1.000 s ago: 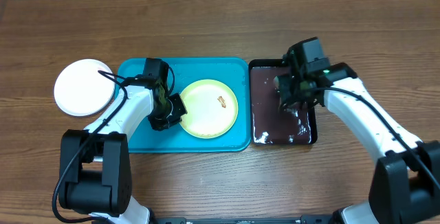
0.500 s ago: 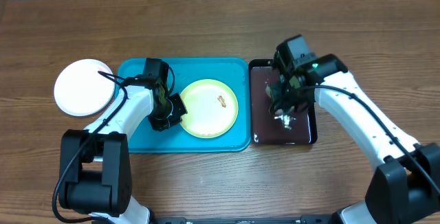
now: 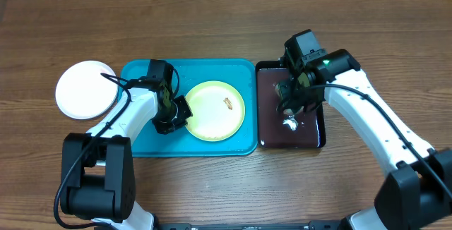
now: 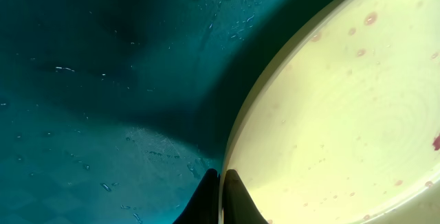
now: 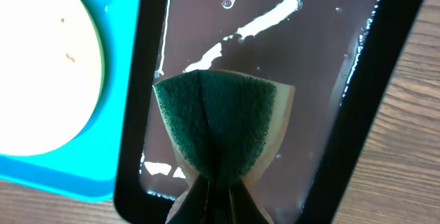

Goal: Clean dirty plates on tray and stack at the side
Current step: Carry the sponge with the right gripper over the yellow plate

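In centre of the overhead frame, on the right half of the large turquoise-blue rectangular plastic tray: pale yellow round plastic plate, with a small red-brown smear and tiny reddish spots. Left gripper low at the left edge of this plate, fingers closed and pinching its rim. Just right of it, narrow glossy black tray, wet inside. Above it, right gripper, fingers shut on a folded green and yellow sponge. At far left, on the brown wooden table, round white plastic plate, apart from the tray.
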You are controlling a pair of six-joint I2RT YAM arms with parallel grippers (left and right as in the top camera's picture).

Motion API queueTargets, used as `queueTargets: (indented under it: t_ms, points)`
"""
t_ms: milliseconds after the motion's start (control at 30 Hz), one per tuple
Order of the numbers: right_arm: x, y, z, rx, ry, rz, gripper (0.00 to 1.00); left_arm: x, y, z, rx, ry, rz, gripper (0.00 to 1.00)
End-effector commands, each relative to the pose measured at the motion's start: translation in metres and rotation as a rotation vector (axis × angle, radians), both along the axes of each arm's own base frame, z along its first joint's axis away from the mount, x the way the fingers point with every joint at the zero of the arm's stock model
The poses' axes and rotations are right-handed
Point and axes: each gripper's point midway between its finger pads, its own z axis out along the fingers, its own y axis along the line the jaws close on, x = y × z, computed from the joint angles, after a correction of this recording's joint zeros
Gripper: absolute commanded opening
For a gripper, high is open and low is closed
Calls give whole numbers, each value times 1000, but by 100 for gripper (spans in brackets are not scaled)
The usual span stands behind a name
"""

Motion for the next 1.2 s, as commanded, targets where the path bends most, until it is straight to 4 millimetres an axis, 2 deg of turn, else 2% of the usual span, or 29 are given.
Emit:
queueTargets:
  t_ms: [0,167,267,367,567,633,700,767,933,1167]
  points:
    - [9,8,-10,20,13,-2,4,-5,-6,-3,-12,21,11,4]
    - [10,9,-21,20,40,-23,4,-7,-6,-3,-13,38,60,4]
    - [9,9,-13,21,47,-43,4,-6,-5,-3,-14,45,98,4]
    - [14,11,10,33,36,-71,4,-6,-3,-4,-4,53,141,4]
    - [26,24,72,104,-36,-59,4,-6,-2,-4,4,55,159,4]
    - [29,34,84,139,-61,-39,4,-6,-2,-4,5,53,152,4]
    - [31,44,89,154,-85,-18,4,-6,-2,-4,5,53,147,4]
    - [32,57,88,164,-101,11,4,-6,-2,-4,6,52,143,4]
    - [34,106,76,163,-152,115,4,-6,-2,-4,6,51,140,4]
    - [38,140,27,-39,-209,187,4,-8,-2,-4,8,61,141,4]
